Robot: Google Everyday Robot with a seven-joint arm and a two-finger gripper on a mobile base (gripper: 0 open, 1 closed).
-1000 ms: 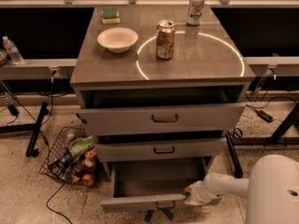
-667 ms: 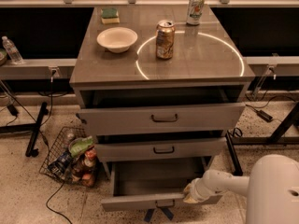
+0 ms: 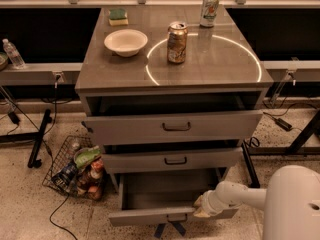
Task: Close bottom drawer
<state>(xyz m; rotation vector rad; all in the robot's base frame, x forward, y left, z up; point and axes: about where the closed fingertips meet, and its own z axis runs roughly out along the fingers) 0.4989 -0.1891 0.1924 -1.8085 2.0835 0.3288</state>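
The bottom drawer (image 3: pixel 150 215) of the grey cabinet is pulled out the farthest of the three, its plain grey box open to view and its small dark handle (image 3: pixel 176 218) at the centre of the narrow front panel. My gripper (image 3: pixel 201 207) is at the end of the white arm (image 3: pixel 235 196), which reaches in from the lower right. It sits against the right part of the bottom drawer's front panel at its top edge. The top drawer (image 3: pixel 172 126) and middle drawer (image 3: pixel 172 160) are also partly open.
On the cabinet top (image 3: pixel 100 66) stand a white bowl (image 3: pixel 125 42), a tan can (image 3: pixel 176 43), a green-and-white can (image 3: pixel 209 8) and a sponge (image 3: pixel 118 16). A wire basket of packets (image 3: pixel 75 170) lies on the floor to the left. Black table legs (image 3: pixel 39 139) stand on both sides.
The arm and gripper have barely moved along the bottom drawer's front. The drawer's position looks about the same.
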